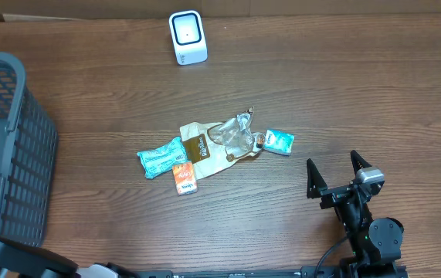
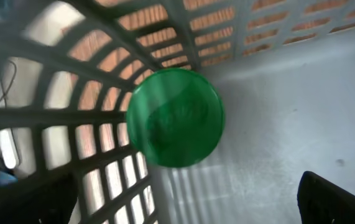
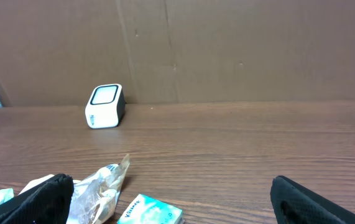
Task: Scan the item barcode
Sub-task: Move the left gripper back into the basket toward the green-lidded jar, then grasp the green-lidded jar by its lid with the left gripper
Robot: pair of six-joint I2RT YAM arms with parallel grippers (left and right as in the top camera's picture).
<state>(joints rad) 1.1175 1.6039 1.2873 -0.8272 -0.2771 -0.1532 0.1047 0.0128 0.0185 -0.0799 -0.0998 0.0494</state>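
Claws sit nearest the robot. The right claw [image 1: 333, 164] hangs over bare table [image 1: 359, 77] at the near right, its jaws spread fully apart with nothing between them. The left claw [image 2: 186, 202] is down inside the grey basket [image 1: 11, 154] at the near left, equally wide and gripping nothing; ahead of it a blurred round green thing [image 2: 176, 118] sits where the mesh wall meets the basket floor. Farther out, near the middle of the table and well apart from both claws, the items lie in a loose cluster. An orange box [image 1: 184, 177] is closest, touching a teal packet [image 1: 161, 157] on its left. Behind them a brown-and-cream pouch [image 1: 198, 147] lies flat, with a crumpled clear plastic bag [image 1: 235, 135] overlapping its right end. A teal tissue pack [image 1: 278, 141] lies just beside the bag on the right. No barcode can be made out on any of them. Farthest off, the white scanner [image 1: 187, 36] stands upright at the far edge, in front of a cardboard wall [image 3: 258, 50].
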